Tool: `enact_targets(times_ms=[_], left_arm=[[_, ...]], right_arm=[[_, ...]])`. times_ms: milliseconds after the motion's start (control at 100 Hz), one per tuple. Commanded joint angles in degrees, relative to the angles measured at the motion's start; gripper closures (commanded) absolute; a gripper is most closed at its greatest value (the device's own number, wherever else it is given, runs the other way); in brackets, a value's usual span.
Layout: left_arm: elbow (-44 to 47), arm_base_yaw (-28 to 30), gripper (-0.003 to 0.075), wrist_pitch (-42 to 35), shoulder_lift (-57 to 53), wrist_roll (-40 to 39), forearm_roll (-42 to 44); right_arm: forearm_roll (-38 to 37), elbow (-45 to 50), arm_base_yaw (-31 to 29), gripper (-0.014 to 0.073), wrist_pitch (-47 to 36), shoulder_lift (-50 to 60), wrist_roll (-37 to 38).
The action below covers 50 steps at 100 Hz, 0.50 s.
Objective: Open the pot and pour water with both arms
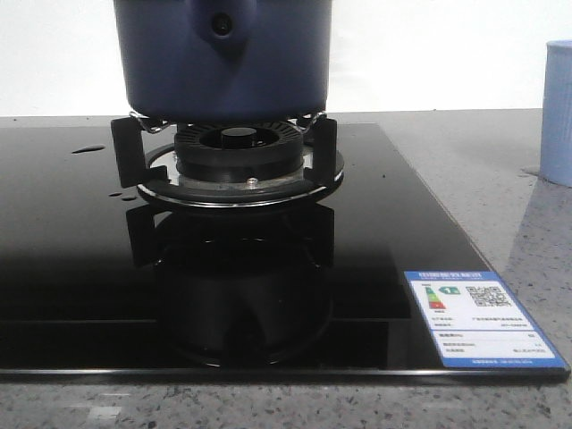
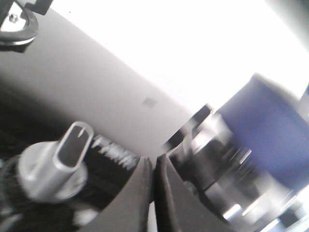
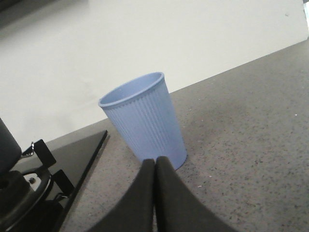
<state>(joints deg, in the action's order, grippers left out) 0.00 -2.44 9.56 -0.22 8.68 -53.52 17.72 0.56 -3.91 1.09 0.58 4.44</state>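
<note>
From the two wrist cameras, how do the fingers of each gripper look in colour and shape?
The left gripper has two dark, almost black fingers with smooth faces that narrow to thin tips. The right gripper looks the same: matte black tapered fingers. No cables, markings or labels show on either.

My pot (image 1: 223, 63) sits on the burner (image 1: 237, 156) of the glass hob (image 1: 71, 268), the ribbed cup (image 1: 559, 112) standing well right on the stone surface (image 1: 500, 161), label (image 1: 478, 331) at the hob's front right corner.
</note>
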Motion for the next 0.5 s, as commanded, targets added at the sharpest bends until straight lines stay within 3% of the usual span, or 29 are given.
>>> enact_targets(times_ms=[0,140,330,490], left_arm=[[1.84,0.11,0.0739,-5.45,-1.48,-0.52,-11.66],[0.65,0.11,0.0739,-3.5,-1.48,-0.52,-15.6],[-6.61,0.11,0.0739,4.1,0.91,4.97,-12.3],[-15.0,0.11,0.0739,13.1,9.41,11.33,-6.59]], right_arm=[[3.62,1.49,-0.44,0.0661,-5.73,1.01,0.11],[6.96,-1.47,-0.44,0.0661,-2.53,1.01,0.11],[6.19,-11.84,-0.44,0.0661,13.5,-2.18,0.11],[5.94,-21.83,-0.44,0.0661,28.01,-10.22,0.0]])
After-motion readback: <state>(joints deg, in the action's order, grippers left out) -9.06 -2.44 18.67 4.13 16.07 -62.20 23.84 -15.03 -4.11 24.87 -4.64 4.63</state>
